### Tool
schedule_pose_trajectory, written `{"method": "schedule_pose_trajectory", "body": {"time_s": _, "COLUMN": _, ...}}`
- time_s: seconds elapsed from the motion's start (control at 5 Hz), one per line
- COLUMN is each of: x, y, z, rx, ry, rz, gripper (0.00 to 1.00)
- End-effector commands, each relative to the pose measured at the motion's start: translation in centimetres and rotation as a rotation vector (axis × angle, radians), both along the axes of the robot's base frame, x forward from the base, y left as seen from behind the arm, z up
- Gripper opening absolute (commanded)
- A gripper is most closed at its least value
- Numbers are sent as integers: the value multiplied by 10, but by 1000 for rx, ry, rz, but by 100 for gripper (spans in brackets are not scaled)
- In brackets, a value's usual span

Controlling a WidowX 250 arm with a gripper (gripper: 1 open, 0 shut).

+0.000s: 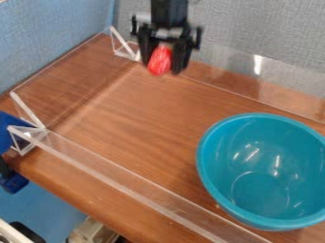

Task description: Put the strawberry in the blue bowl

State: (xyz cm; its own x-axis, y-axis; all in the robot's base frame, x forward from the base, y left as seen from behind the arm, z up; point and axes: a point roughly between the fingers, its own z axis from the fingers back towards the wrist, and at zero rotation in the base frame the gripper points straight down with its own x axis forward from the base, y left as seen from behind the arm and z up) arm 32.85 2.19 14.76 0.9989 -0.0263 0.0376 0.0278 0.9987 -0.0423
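The black pincer (164, 59) hangs near the top of the view, pointing down, its two fingers clamped on the small bright red strawberry (160, 63), which is held clear above the brown wooden tabletop (127, 123). The large round teal-blue plastic bowl (264, 171) sits empty at the lower right, well apart from the fruit. A clear acrylic wall (89, 169) borders the tabletop.

Evenly and softly lit, low in resolution and slightly soft throughout. Pale glare on the clear wall (273, 68) at upper right; faint sheen inside the blue bowl (263, 171).
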Motion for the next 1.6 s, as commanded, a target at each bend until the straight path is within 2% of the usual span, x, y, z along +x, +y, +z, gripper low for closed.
{"method": "schedule_pose_trajectory", "body": {"time_s": 0.0, "x": -11, "y": -22, "z": 37, "rx": -1, "ry": -95, "rz": -30, "gripper": 0}}
{"method": "schedule_pose_trajectory", "body": {"time_s": 0.2, "x": -17, "y": -54, "z": 30, "rx": -25, "ry": -68, "rz": -103, "gripper": 0}}
{"method": "schedule_pose_trajectory", "body": {"time_s": 0.6, "x": -11, "y": -123, "z": 1, "rx": -34, "ry": -13, "rz": -213, "gripper": 0}}
{"method": "schedule_pose_trajectory", "body": {"time_s": 0.8, "x": -11, "y": -146, "z": -14, "rx": -33, "ry": 8, "rz": -242, "gripper": 0}}
{"method": "schedule_pose_trajectory", "body": {"time_s": 1.0, "x": -12, "y": -145, "z": -24, "rx": -31, "ry": 27, "rz": -231, "gripper": 0}}
{"method": "schedule_pose_trajectory", "body": {"time_s": 1.4, "x": -14, "y": -138, "z": -38, "rx": -29, "ry": 41, "rz": -210, "gripper": 0}}
